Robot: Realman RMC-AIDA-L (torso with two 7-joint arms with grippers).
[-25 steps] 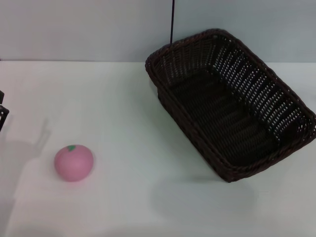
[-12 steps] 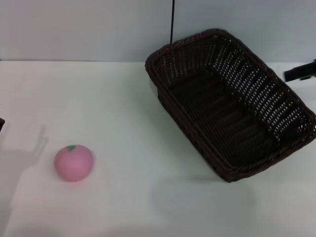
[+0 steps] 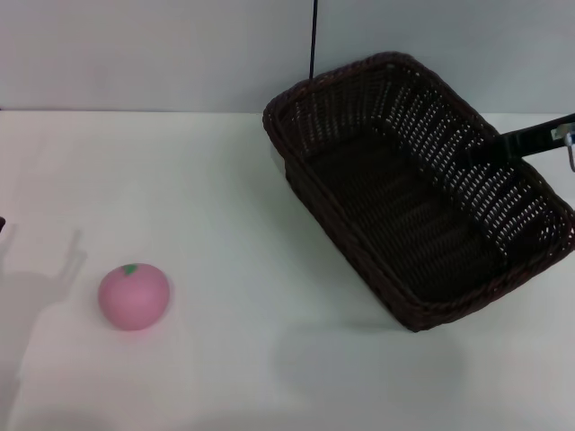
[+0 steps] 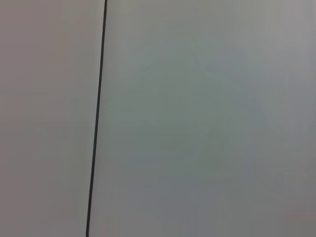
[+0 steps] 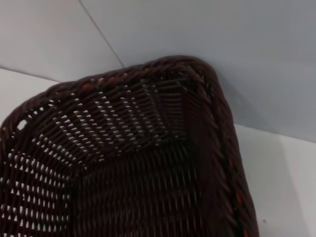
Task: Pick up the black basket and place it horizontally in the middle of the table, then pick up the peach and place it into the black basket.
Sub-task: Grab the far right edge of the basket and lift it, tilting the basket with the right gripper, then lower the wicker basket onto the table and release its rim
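Observation:
The black basket (image 3: 413, 189) lies on the right half of the white table (image 3: 225, 197), skewed with its long side running from back left to front right, and empty. The peach (image 3: 134, 296) sits on the table at the front left, far from the basket. My right gripper (image 3: 481, 151) reaches in from the right edge, just over the basket's right long rim. The right wrist view looks down into a rounded corner of the basket (image 5: 148, 148) from close by and shows no fingers. My left gripper is out of view at the left; only its shadow falls on the table.
A grey wall (image 3: 162, 54) closes the table's far edge, with a thin dark seam (image 3: 314, 36) running down it behind the basket. The left wrist view shows only that wall and the seam (image 4: 96, 123).
My right gripper has come in from the right edge and now reaches over the basket's right rim. The left gripper has slipped out past the left edge. Basket and peach have stayed in place.

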